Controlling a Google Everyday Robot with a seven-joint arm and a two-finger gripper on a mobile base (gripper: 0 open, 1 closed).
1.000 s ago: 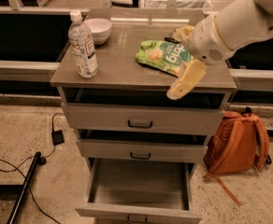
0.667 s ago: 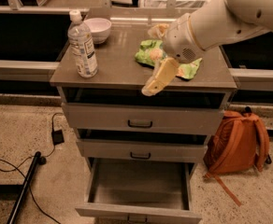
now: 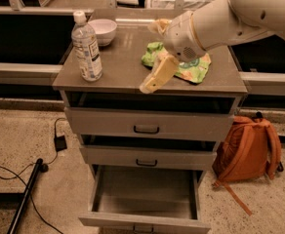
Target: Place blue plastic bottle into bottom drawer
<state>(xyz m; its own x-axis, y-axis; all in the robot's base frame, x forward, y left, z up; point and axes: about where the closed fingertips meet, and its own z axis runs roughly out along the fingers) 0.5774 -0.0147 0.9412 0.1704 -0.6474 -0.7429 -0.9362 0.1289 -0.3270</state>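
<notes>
The blue plastic bottle [image 3: 87,48], clear with a white cap and a pale label, stands upright on the left of the cabinet top [image 3: 118,74]. The bottom drawer [image 3: 145,195] is pulled out and nothing shows inside it. My gripper [image 3: 150,57] is open and empty. It hangs over the middle of the cabinet top, to the right of the bottle and apart from it. One yellowish finger [image 3: 157,74] points down-left towards the front edge, and the other sits higher near the bowl.
A white bowl [image 3: 102,30] sits behind the bottle. A green snack bag [image 3: 199,68] lies on the right, partly behind my arm. An orange backpack [image 3: 247,147] leans at the cabinet's right. Cables and a black pole [image 3: 25,196] lie on the floor at the left.
My arm and gripper have swung left across the cabinet top, from above the snack bag towards the bottle. The bottle, bowl and drawers have not moved.
</notes>
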